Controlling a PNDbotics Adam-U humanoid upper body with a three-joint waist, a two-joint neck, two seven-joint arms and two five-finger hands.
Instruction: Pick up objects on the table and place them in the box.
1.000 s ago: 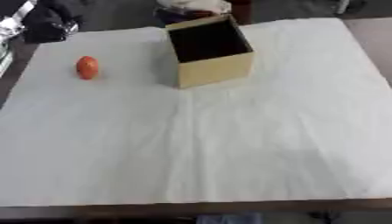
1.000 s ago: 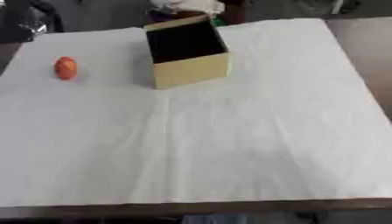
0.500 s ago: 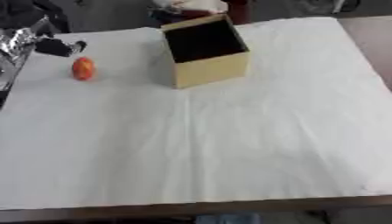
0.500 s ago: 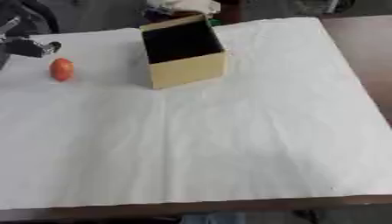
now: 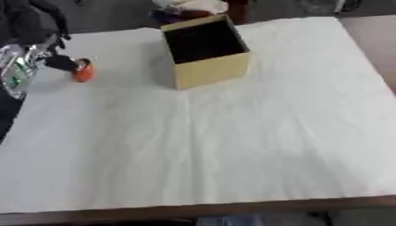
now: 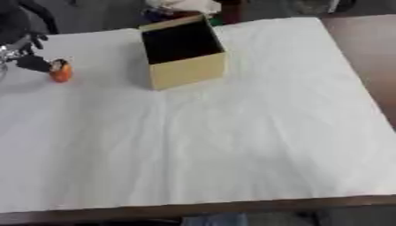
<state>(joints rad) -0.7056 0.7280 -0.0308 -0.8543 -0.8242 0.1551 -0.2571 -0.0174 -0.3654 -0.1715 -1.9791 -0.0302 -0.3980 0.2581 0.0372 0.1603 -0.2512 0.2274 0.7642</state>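
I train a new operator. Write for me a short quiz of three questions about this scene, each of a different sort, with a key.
1. True or false: the orange object lies inside the box.
2. Which hand is at the orange object? A. left hand B. right hand
3. Fill in: the table is covered with a white ____.

Key: 1. false, it lies on the cloth, left of the box. 2. A. 3. cloth.

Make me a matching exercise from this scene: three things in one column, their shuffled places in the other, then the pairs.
Things:
1. small orange round object
2. open tan cardboard box
3. robot's left hand

Places:
A. far middle of the white-covered table
B. at the left edge, fingers beside the orange object
C. far left, left of the box

Pairs: 1-C, 2-A, 3-B
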